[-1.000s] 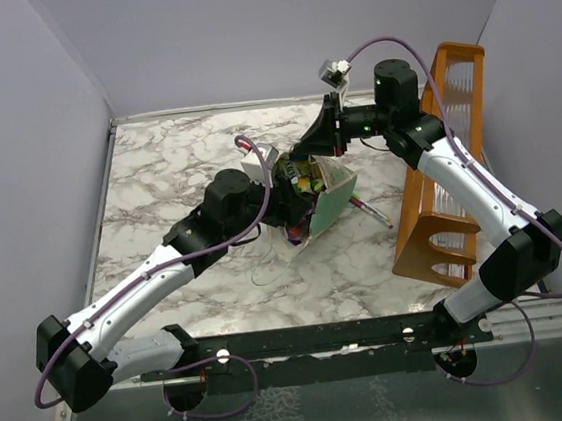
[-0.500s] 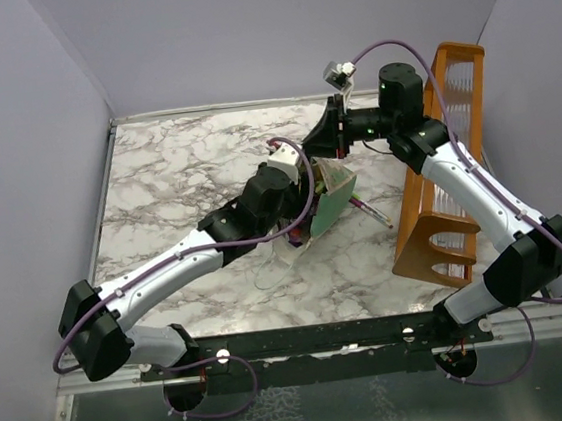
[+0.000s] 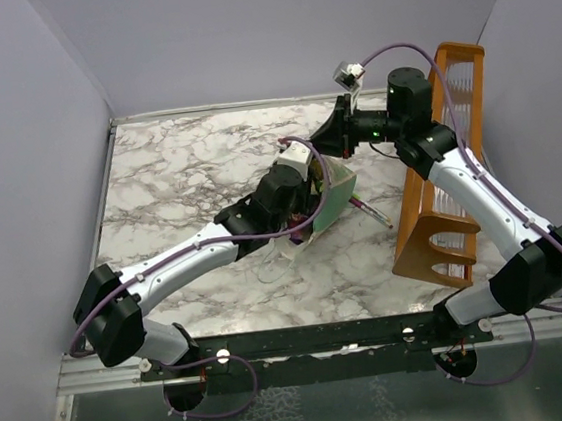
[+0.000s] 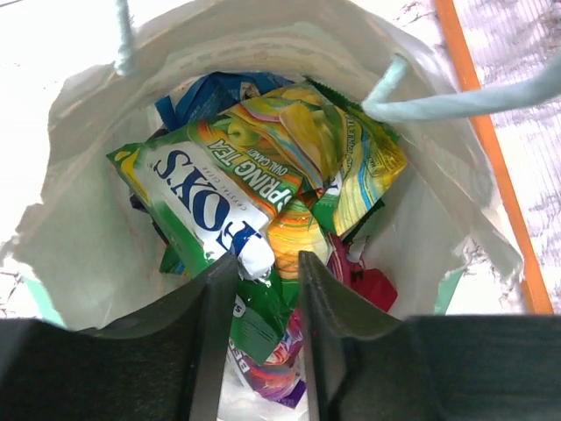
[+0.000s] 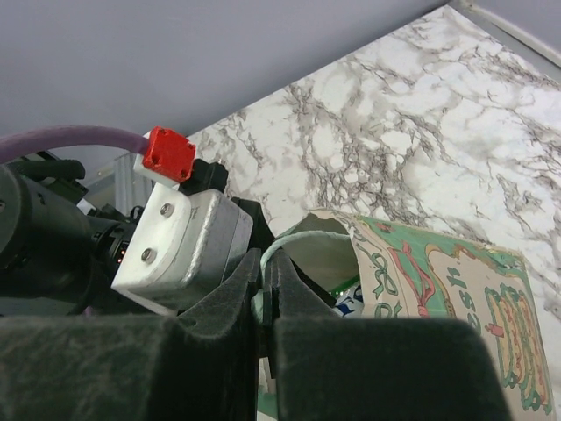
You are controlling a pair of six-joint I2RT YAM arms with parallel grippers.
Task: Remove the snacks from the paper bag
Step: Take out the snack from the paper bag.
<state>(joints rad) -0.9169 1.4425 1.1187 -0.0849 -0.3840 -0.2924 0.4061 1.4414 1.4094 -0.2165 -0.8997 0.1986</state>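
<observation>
The mint-green paper bag (image 3: 333, 203) stands tilted in the middle of the table, its mouth toward the left arm. The left wrist view looks straight into the bag (image 4: 79, 219), where several snacks are piled: a green and white packet (image 4: 206, 206), a yellow-green one (image 4: 351, 149), a purple one (image 4: 272, 373) and a red one (image 4: 377, 285). My left gripper (image 4: 263, 272) is inside the mouth, its jaws still part open and closing over the lower end of the green and white packet. My right gripper (image 5: 266, 285) is shut on the bag's pale loop handle (image 5: 302, 237), holding it up at the far rim (image 3: 326, 143).
A tall orange-brown wooden rack (image 3: 441, 204) stands right of the bag, under the right arm. A pink and a green pen (image 3: 369, 208) lie between bag and rack. The bag's other handle (image 3: 272, 267) hangs loose on the marble near the left forearm.
My left arm has stretched forward, putting its gripper into the bag's mouth, and the jaws have narrowed onto the green and white packet. My right gripper has shifted slightly right, still holding the handle.
</observation>
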